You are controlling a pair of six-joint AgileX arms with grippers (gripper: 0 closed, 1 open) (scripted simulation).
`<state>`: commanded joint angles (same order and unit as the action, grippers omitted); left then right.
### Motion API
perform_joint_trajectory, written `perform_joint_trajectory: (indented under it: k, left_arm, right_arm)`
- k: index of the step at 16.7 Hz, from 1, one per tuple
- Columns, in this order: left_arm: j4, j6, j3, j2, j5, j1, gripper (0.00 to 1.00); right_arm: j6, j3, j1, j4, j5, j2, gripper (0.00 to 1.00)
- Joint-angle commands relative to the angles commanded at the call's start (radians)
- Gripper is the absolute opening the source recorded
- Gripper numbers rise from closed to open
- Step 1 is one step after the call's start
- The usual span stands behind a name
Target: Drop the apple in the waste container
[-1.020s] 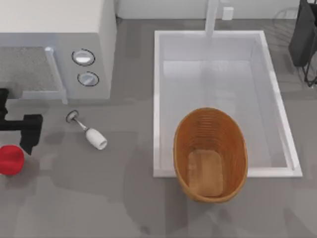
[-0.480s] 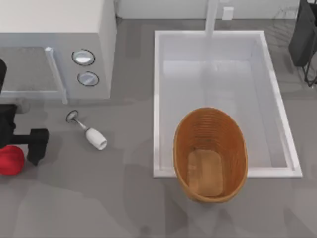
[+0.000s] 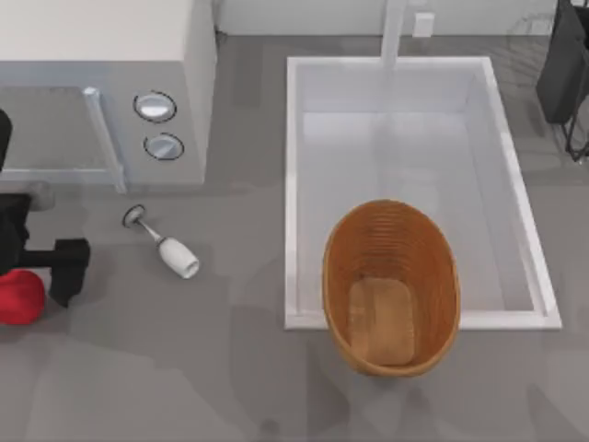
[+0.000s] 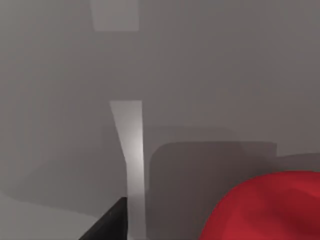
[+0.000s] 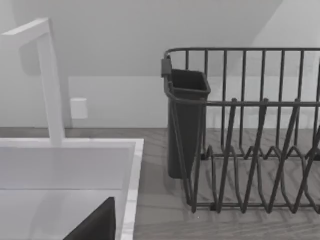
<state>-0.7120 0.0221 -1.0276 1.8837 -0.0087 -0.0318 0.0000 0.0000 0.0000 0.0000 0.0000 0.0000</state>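
Worktop (image 3: 184, 368): flat, matte grey; it carries everything here, and the left claw stands at its far left edge.
Sink basin (image 3: 294, 184): white, rectangular, hard-walled, well to the right of the left claw.
Waste container (image 3: 336, 276): large oval basket in an orange-brown woven look, with ribbed walls and a paler flat base; it stands at the near end of the sink basin, far to the right of the left claw, and looks empty.
Dish rack (image 5: 250, 150): thin dark wire bars with a dark cup at one corner, just ahead of the right arm, which is out of the top view.
Left claw (image 3: 41, 272): black, blocky, with one dark finger (image 3: 69, 267) standing just right of the apple; whether it is released or clenched I cannot tell.
Apple (image 3: 18, 297): small, smooth, bright red and round, resting on the worktop right at the left claw, partly under it; the left wrist view shows its red curve (image 4: 270, 210) very close.
Wine glass (image 3: 170, 250): white, lying on its side, near the left claw's right.
Step in hand: judged to be the grasp on the apple, with nothing yet lifted.
Next move: likely a firm hold on a round, smooth fruit that could roll, then a lift and a long carry right to the waste container.
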Motion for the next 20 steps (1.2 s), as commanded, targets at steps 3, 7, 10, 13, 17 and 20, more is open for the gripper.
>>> perform_joint_trajectory:
  k: [3,7,10,13,17,20]
  left_arm:
    - [0.000,0.000,0.000,0.000,0.000,0.000,0.25]
    - [0.000,0.000,0.000,0.000,0.000,0.000,0.00]
    - [0.000,0.000,0.000,0.000,0.000,0.000,0.00]
    - [0.000,0.000,0.000,0.000,0.000,0.000,0.00]
    - [-0.025,-0.004,-0.013,-0.031,0.008,0.007,0.00]
    - [-0.127,-0.006,-0.062,-0.077,-0.002,0.029,0.00]
  right_arm:
    - [0.000,0.000,0.000,0.000,0.000,0.000,1.00]
    - [0.000,0.000,0.000,0.000,0.000,0.000,1.00]
    - [0.000,0.000,0.000,0.000,0.000,0.000,1.00]
    - [0.000,0.000,0.000,0.000,0.000,0.000,1.00]
    - [0.000,0.000,0.000,0.000,0.000,0.000,1.00]
    - [0.000,0.000,0.000,0.000,0.000,0.000,1.00]
